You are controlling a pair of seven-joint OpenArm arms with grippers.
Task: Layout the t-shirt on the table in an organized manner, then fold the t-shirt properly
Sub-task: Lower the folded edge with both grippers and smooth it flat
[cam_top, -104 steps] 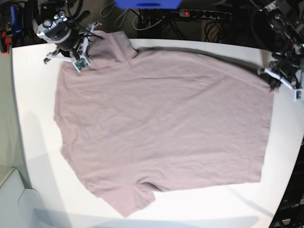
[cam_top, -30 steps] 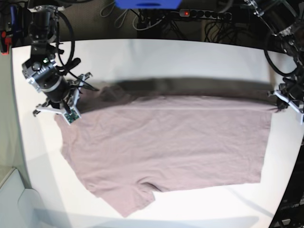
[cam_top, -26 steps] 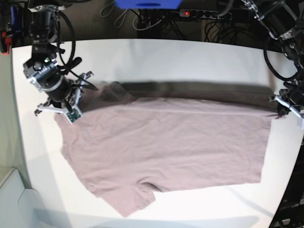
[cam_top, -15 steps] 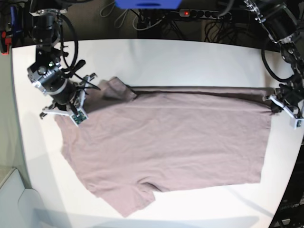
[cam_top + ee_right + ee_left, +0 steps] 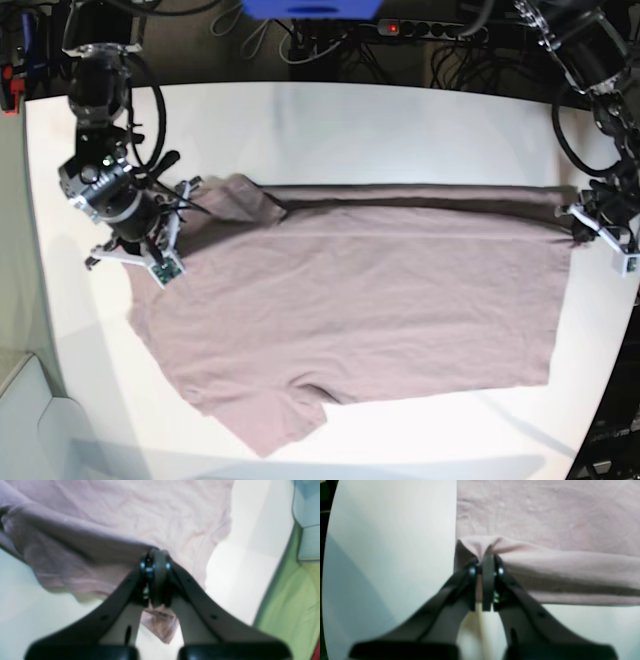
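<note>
The dusty-pink t-shirt (image 5: 360, 300) lies spread on the white table (image 5: 400, 130), its far edge turned over toward the front in a long fold. My right gripper (image 5: 183, 210) is at the fold's left end, by a sleeve, shut on the cloth. In the right wrist view the right gripper (image 5: 155, 557) pinches a raised edge of the t-shirt (image 5: 150, 510). My left gripper (image 5: 580, 222) is shut on the fold's right end. From the left wrist camera the left gripper (image 5: 486, 560) pinches a peak of the t-shirt (image 5: 545, 517) beside bare table (image 5: 382, 542).
A power strip (image 5: 420, 30) with a red light, a blue object (image 5: 310, 8) and cables sit beyond the table's far edge. A green surface (image 5: 287, 592) and a pale box (image 5: 307, 505) lie off the table's side. The table edge curves close to the left gripper.
Both grippers have carried the shirt's far edge toward the front and lower, so the lifted band now lies flatter over the shirt as a fold. Both stay shut on the cloth.
</note>
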